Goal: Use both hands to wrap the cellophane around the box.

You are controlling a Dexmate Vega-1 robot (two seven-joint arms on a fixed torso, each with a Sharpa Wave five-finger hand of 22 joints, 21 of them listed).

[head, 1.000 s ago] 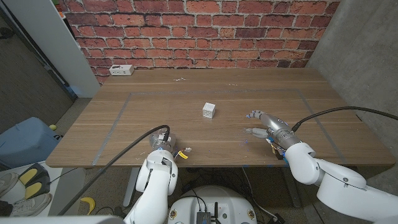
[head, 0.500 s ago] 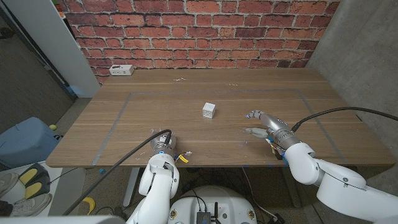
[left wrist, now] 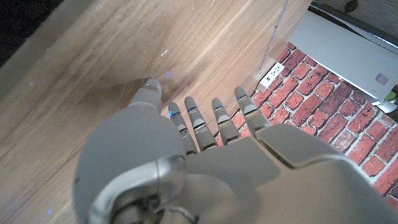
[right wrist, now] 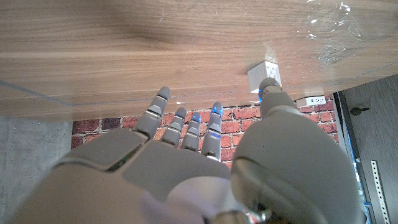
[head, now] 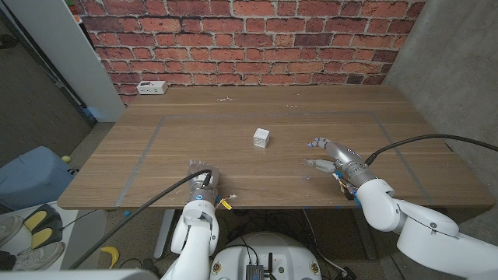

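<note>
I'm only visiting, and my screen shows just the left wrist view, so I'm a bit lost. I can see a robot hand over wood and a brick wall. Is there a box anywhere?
Observer: Yes. The head view shows a small white box standing near the middle of the table, with nothing touching it.
Visitor: Is there a second robot hand?
Observer: Yes. The right robot hand is over the table on the box's right side, fingers spread and holding nothing.
Visitor: And the cellophane?
Observer: The right wrist view shows crinkled clear film lying on the wood.
</note>
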